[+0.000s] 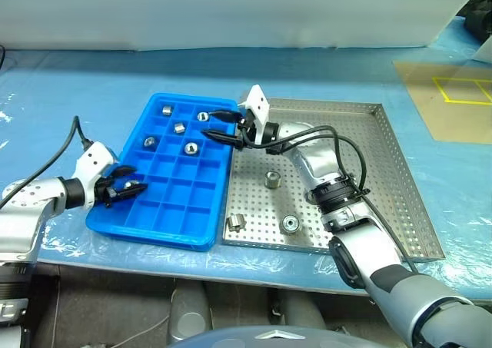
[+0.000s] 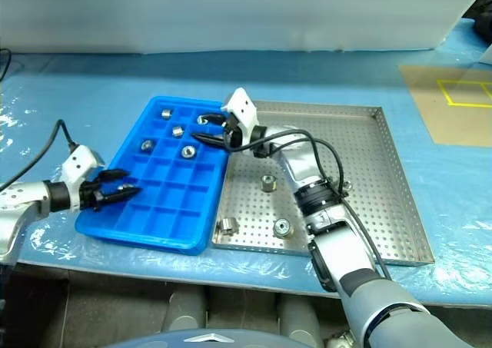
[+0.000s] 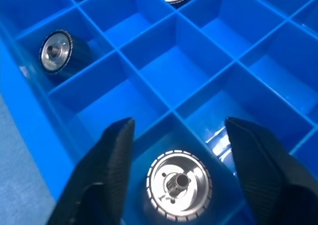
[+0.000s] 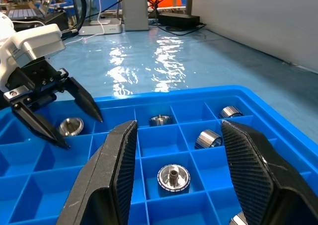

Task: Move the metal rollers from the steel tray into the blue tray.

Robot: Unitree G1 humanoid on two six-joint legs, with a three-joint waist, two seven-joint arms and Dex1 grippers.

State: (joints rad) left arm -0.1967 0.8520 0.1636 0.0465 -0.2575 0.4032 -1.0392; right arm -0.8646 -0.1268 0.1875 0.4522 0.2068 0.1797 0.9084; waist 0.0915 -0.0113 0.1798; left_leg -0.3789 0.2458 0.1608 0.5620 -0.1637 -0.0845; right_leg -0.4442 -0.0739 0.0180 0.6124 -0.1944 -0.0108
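Blue-sheeted bench (image 1: 323,71) is seen carrying blue tray (image 1: 173,210) beside steel tray (image 1: 384,179). Left end effector (image 3: 179,135) is spread apart over a roller (image 3: 179,185) lying in a near-edge cell. Right end effector (image 4: 176,150) is held apart, empty, over the tray's far cells. Four rollers (image 1: 273,180) are left in the steel tray.

The two head views looked down from the near side; both wrist views sat close over the blue tray (image 1: 173,202), which all shared.
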